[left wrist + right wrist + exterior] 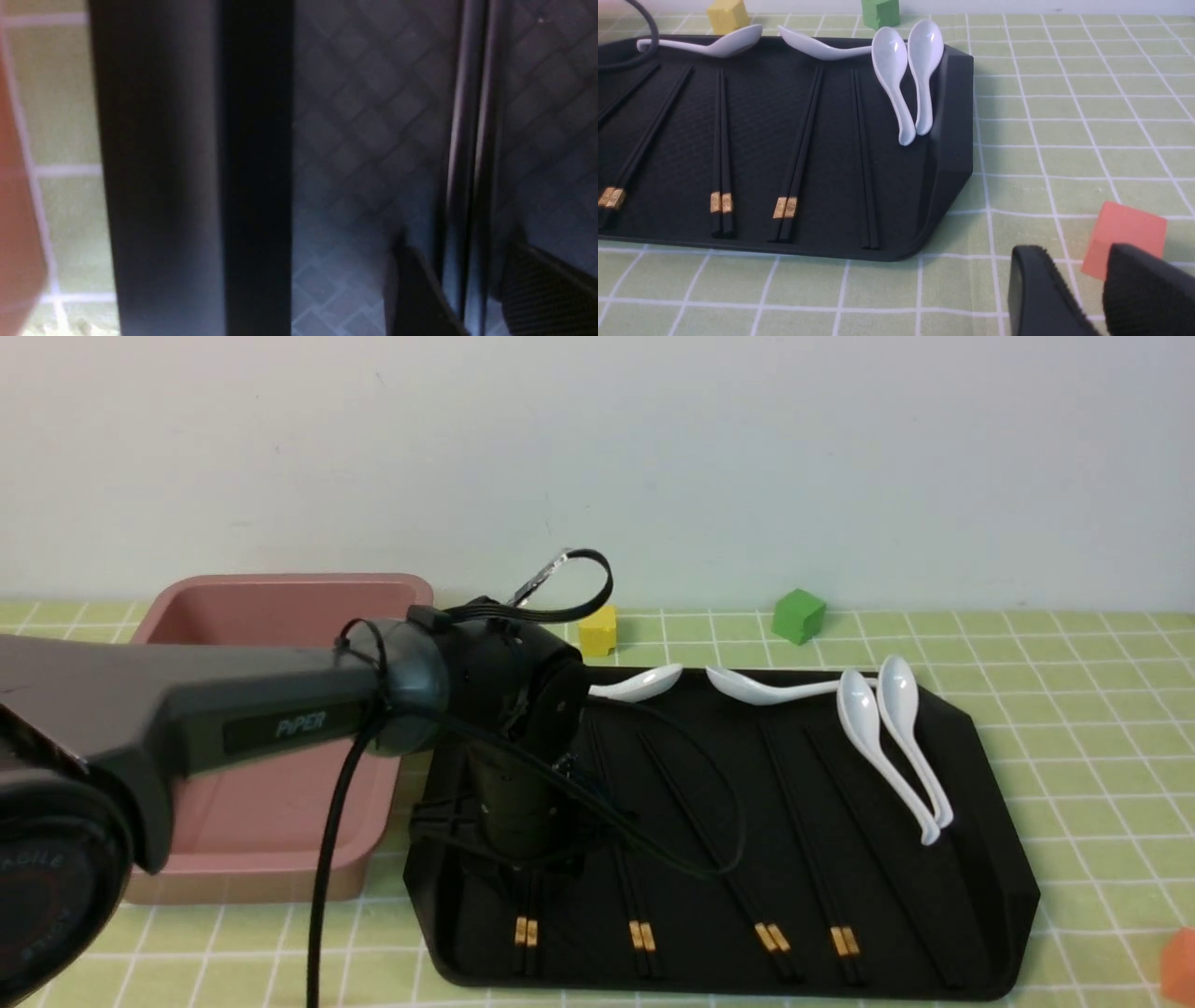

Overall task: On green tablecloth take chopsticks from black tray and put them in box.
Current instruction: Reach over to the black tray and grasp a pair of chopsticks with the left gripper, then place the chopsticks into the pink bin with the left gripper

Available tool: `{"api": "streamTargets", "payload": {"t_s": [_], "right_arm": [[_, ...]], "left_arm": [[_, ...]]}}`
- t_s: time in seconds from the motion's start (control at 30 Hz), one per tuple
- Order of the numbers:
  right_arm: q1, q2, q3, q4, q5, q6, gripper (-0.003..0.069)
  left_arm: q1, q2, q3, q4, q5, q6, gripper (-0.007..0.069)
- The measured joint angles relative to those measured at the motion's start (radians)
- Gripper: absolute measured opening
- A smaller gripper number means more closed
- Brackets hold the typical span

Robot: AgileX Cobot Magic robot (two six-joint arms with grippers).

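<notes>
- Find worktop covered by light yellow-green tablecloth (1074, 709) with thin white grid lines.
- Log large flat matte black rectangular tray (980, 887) with cut corners and low rim, lying on the cloth.
- Log deep dusty-pink plastic box (280, 602) with rounded corners just left of the tray, a narrow strip of cloth showing between them at the near corner.
- Count five sets of long thin black chopsticks (640, 896), all on the tray floor, side by side, running near to far. See gold-orange bands toward the near rim on four pairs.
- Count four glossy white soup spoons (873, 747) on the tray: two along the far rim, two side by side by the far-right corner.
- Trace dark grey left arm (233, 709) across the front of the box to the tray's left part, wrist pointing down.
- In left wrist view, see left tool (460, 242) down at the tray floor, fingers (411, 289) spread either side of the leftmost pair (467, 140). Cannot tell contact with the sticks.
- See right tool (1080, 254) well above the cloth, off the tray beyond its near-right corner, ribbed black fingers parted by a narrow gap, gripping nothing.
- Note small yellow cube (597, 630) and small green cube (798, 616) on the cloth past the far rim, and small orange cube (1125, 231) just beyond the right tool.
</notes>
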Motion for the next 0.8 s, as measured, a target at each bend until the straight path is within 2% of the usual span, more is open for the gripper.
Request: {"api": "streamTargets", "payload": {"t_s": [0.13, 0.23, 0.27, 0.43, 0.57, 0.73, 0.8], "right_arm": [[0.0, 0.0, 0.0, 0.0, 0.0, 0.0, 0.024], [0.0, 0.0, 0.0, 0.0, 0.0, 0.0, 0.024], [0.0, 0.0, 0.0, 0.0, 0.0, 0.0, 0.024], [0.0, 0.0, 0.0, 0.0, 0.0, 0.0, 0.024], [0.0, 0.0, 0.0, 0.0, 0.0, 0.0, 0.024], [0.0, 0.0, 0.0, 0.0, 0.0, 0.0, 0.024], [0.0, 0.0, 0.0, 0.0, 0.0, 0.0, 0.024]], "left_arm": [[0.0, 0.008, -0.007, -0.007, 0.004, 0.0, 0.0253], [0.0, 0.008, -0.013, -0.026, 0.011, 0.002, 0.0121], [0.0, 0.008, -0.017, -0.032, 0.018, 0.0, 0.0102], [0.0, -0.019, -0.048, -0.05, 0.085, 0.0, 0.0113], [0.012, -0.146, -0.158, -0.051, 0.183, 0.034, 0.0113], [0.142, -0.268, -0.286, -0.056, 0.302, 0.114, 0.0113], [0.25, -0.282, -0.295, -0.055, 0.369, 0.128, 0.0113]]}}
